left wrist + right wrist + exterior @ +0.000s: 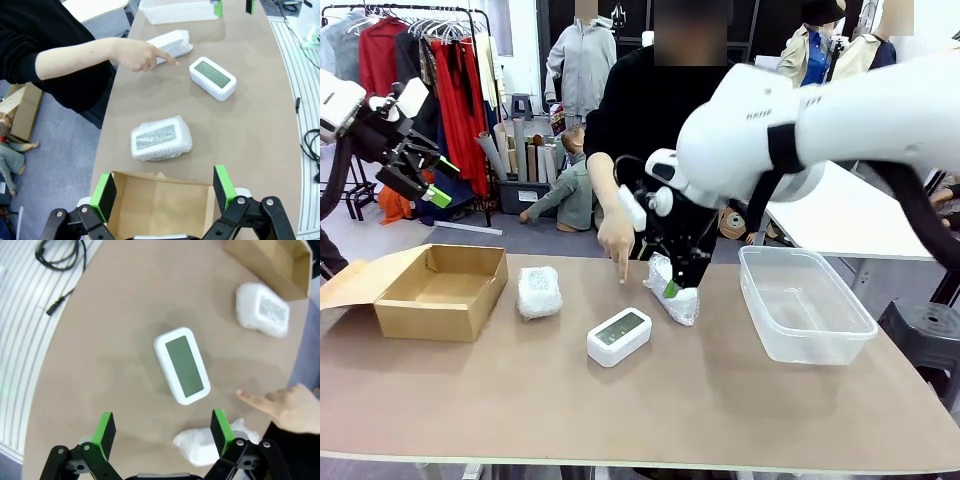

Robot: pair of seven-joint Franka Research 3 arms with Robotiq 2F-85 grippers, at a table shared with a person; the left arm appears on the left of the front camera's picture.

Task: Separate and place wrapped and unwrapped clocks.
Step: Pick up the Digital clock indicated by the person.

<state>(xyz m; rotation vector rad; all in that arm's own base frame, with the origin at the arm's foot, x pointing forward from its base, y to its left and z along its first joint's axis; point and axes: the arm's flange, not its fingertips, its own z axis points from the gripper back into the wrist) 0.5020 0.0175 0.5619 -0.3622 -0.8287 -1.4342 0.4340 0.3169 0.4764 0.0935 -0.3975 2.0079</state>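
The bare white clock [619, 336] [212, 78] [181, 365] with a grey screen lies mid-table. One wrapped clock [539, 291] [161, 138] [262, 310] in bubble wrap sits by the cardboard box. A second wrapped clock [678, 300] [172, 44] [205, 445] lies just under my right gripper [672, 285] [162, 432], which is open, with the lump near one finger. My left gripper [442, 180] [164, 192] hangs open high at the left, over the box. A person's hand [617, 240] [142, 54] [285, 407] points a finger down at the table between the clocks.
An open brown cardboard box [445, 290] [165, 210] [270, 262] stands at the table's left. A clear plastic tub [803, 300] [177, 11] stands at the right. The person stands at the far edge. A black cable [60, 255] lies on the white ribbed platform beyond the near edge.
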